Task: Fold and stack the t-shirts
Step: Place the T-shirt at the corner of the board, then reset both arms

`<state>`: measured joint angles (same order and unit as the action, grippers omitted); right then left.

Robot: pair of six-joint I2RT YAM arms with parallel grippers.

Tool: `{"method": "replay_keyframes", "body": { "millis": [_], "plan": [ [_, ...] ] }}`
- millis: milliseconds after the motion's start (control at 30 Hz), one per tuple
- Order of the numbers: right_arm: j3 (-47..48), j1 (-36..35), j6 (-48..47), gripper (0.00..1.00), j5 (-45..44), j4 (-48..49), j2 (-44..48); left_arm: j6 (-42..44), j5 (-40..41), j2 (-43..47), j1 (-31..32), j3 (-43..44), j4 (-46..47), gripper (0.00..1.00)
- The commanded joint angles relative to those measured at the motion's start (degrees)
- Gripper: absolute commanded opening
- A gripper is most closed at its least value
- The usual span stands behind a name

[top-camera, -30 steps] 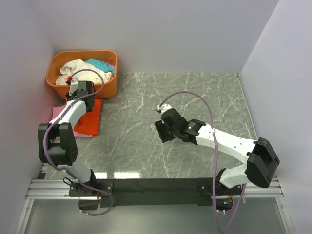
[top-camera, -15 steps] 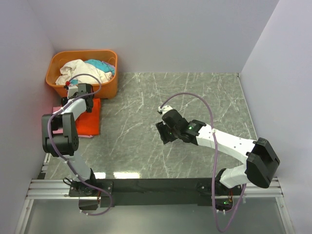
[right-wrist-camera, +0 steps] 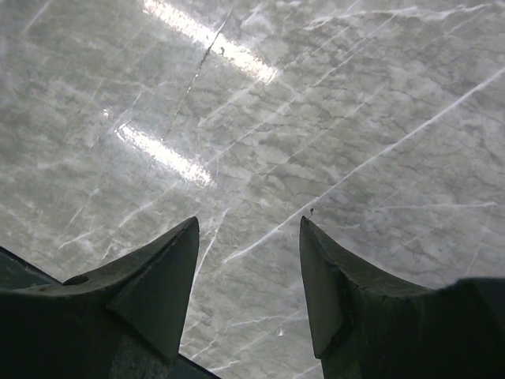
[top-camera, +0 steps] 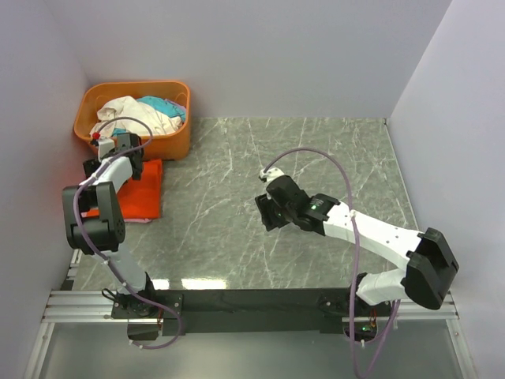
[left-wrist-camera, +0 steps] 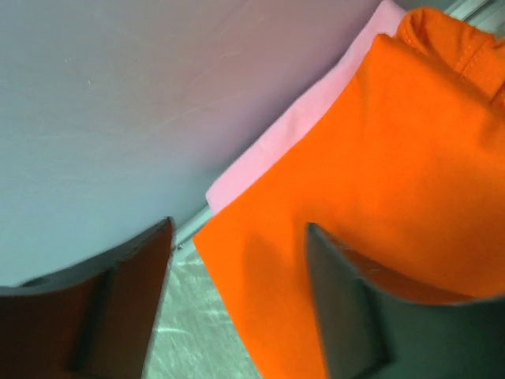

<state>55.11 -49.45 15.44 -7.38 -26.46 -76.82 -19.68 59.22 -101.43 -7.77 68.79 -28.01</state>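
Note:
The bright orange-red t-shirt (top-camera: 142, 193) lies folded at the table's left edge on top of the light pink t-shirt (top-camera: 136, 220), which shows only as a thin border. My left gripper (top-camera: 101, 163) hovers over the stack's far left corner by the wall. In the left wrist view the left gripper (left-wrist-camera: 237, 237) is open, and the orange t-shirt (left-wrist-camera: 379, 158) and the pink t-shirt (left-wrist-camera: 300, 126) lie flat below it, not held. My right gripper (top-camera: 268, 212) hangs open over bare marble mid-table; the right wrist view shows the right gripper (right-wrist-camera: 248, 229) with nothing in it.
An orange plastic basket (top-camera: 177, 146) holding white and teal clothes (top-camera: 134, 110) stands in the back left corner, just behind the stack. The left wall (left-wrist-camera: 118, 95) runs close beside the shirts. Grey marble table (top-camera: 331, 150) spreads to the right.
The left gripper has opened, let go of the orange t-shirt and drifted left toward the wall. The right arm has shifted slightly right.

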Motion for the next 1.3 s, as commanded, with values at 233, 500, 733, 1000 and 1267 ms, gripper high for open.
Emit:
{"method": "replay_keyframes", "body": {
  "millis": [233, 500, 733, 1000, 1267],
  "plan": [
    [4.39, 9.1, 5.12, 0.61, -3.43, -3.6, 11.06, -9.4, -27.37, 22.46, -0.49, 2.13, -6.27, 0.97],
    [11.14, 17.72, 10.66, 0.65, -13.18, -15.36, 22.65, -13.36, -55.41, 42.69, -0.49, 1.78, -10.65, 0.99],
    [15.38, 18.25, 13.3, 0.81, -24.52, -23.9, 33.47, -18.17, -52.33, 63.78, 1.94, 4.66, -23.29, 0.99],
    [11.34, 18.25, 11.72, 0.9, -26.81, -21.71, 45.34, -20.06, -45.7, 83.22, 7.33, 3.19, -28.5, 0.99],
    [4.41, 18.25, 10.22, 0.92, -28.92, -16.35, 52.81, -17.59, -30.94, 90.35, 11.64, 1.79, -31.5, 0.99]
  ]
}}
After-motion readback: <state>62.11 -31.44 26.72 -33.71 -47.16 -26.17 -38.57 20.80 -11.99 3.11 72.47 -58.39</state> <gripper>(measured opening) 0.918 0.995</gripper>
